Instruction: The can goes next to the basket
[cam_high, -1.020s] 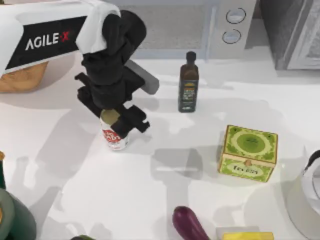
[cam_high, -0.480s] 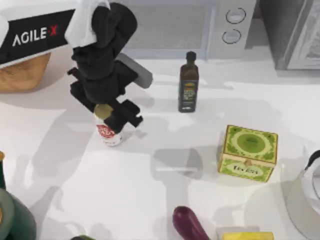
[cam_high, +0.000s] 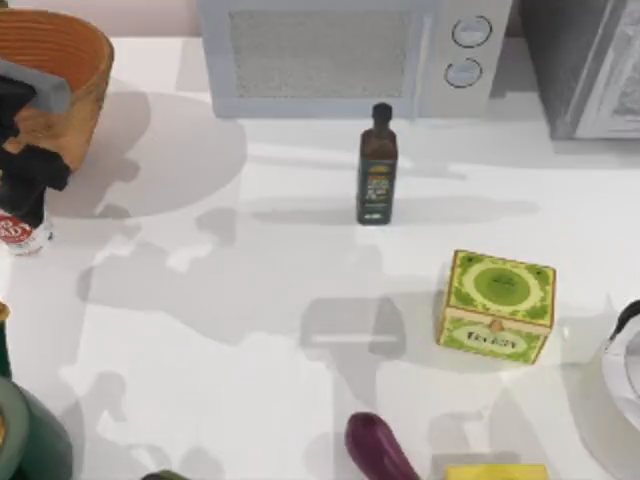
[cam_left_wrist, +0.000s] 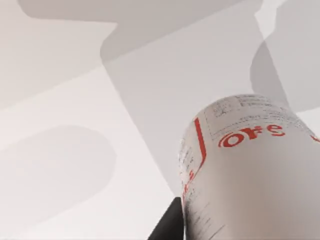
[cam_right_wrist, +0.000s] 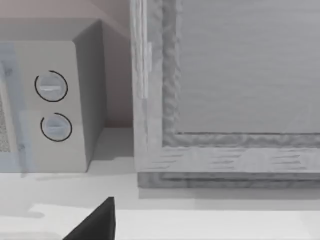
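Left gripper (cam_high: 22, 205) hauled the can (cam_high: 17, 233) over beside the basket (cam_high: 70, 70); probably still clamped, release left.

The top camera looks down on the table (cam_high: 250, 330). The left wrist camera sits very close against the can (cam_left_wrist: 250, 170). The right wrist camera faces the microwave (cam_right_wrist: 55, 105), probably from low down; the top view shares it.
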